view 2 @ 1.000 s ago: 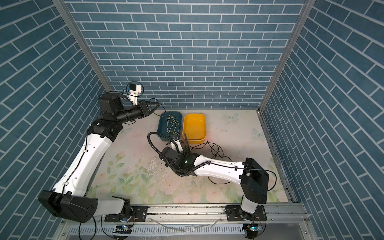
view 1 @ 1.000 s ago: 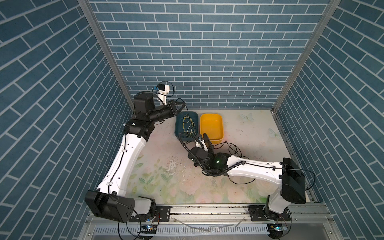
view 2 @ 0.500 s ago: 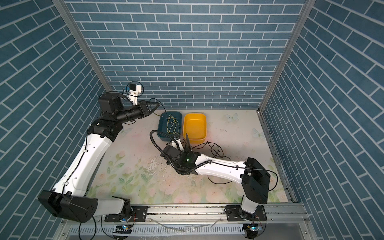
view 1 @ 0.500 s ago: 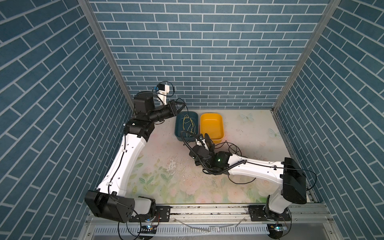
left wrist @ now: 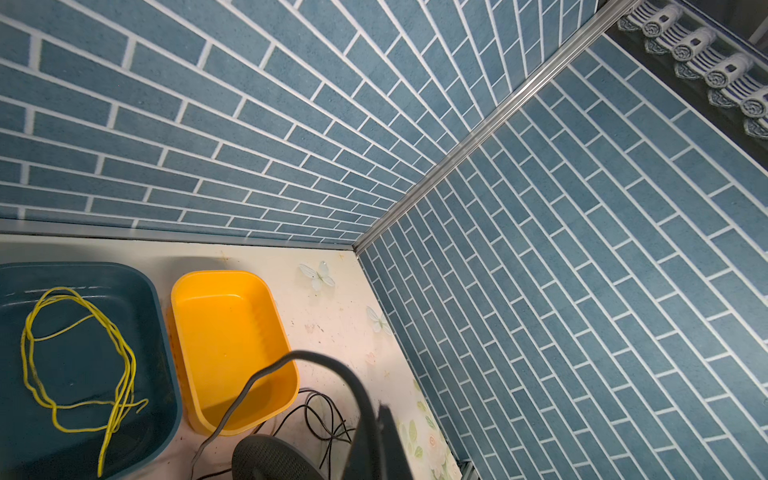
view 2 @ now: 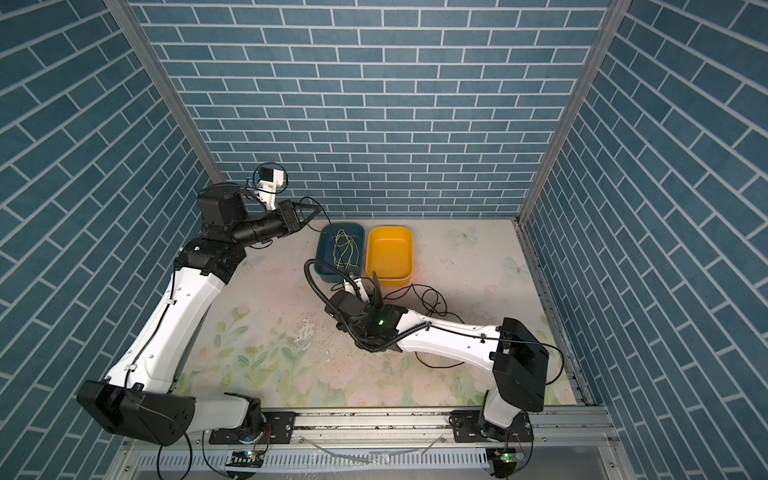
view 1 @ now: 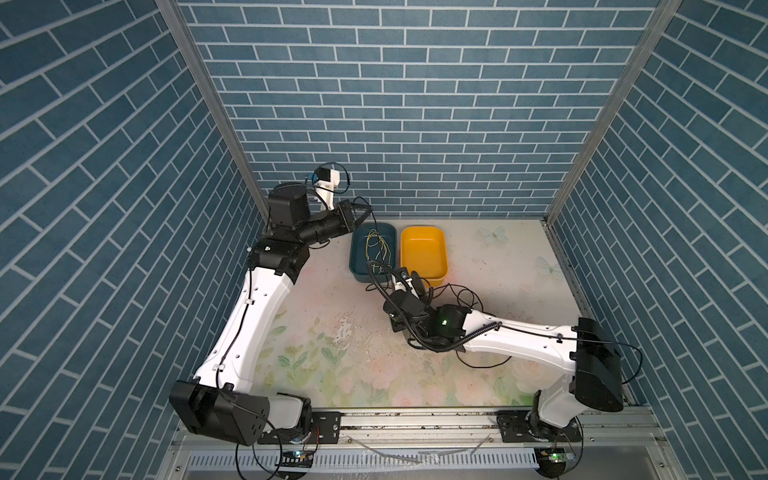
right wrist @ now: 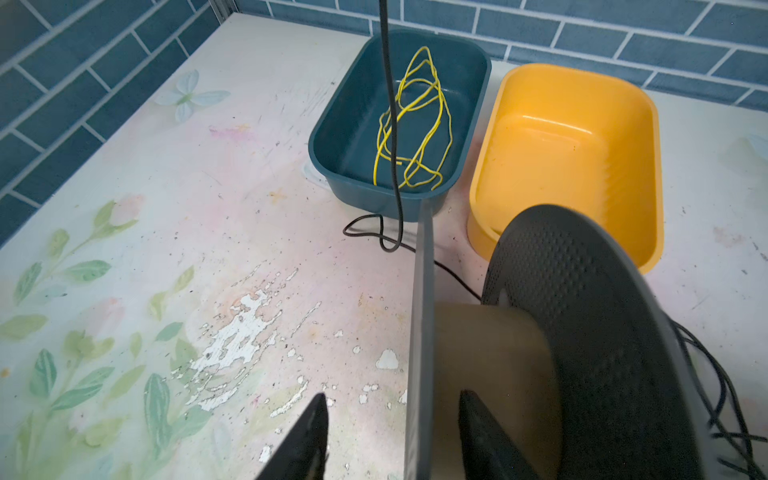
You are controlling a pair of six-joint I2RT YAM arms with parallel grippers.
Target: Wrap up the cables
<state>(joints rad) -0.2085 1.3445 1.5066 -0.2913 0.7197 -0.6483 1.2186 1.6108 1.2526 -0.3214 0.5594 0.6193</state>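
The black cable point(right wrist: 390, 124) hangs slack from my raised left gripper point(view 1: 362, 213) down over the teal bin to the table, then lies in loose loops point(view 1: 461, 291) in front of the yellow bin. My left gripper point(left wrist: 376, 419) is shut on the cable near the back left corner. A black spool point(right wrist: 582, 311) with a tan core stands on the table before the bins. My right gripper point(right wrist: 390, 397) is open, its fingers either side of the spool's thin flange without pinching it. In both top views the right gripper point(view 2: 372, 295) sits low at the spool.
A teal bin point(view 1: 357, 266) holding a yellow-green wire point(view 1: 376, 247) and an empty yellow bin point(view 1: 424, 253) stand side by side at the back. More cable slack point(view 1: 482, 365) lies under the right forearm. Brick walls enclose three sides.
My right gripper has opened from shut, releasing the spool flange, and has otherwise stayed almost in place. The left arm holds still with the cable.
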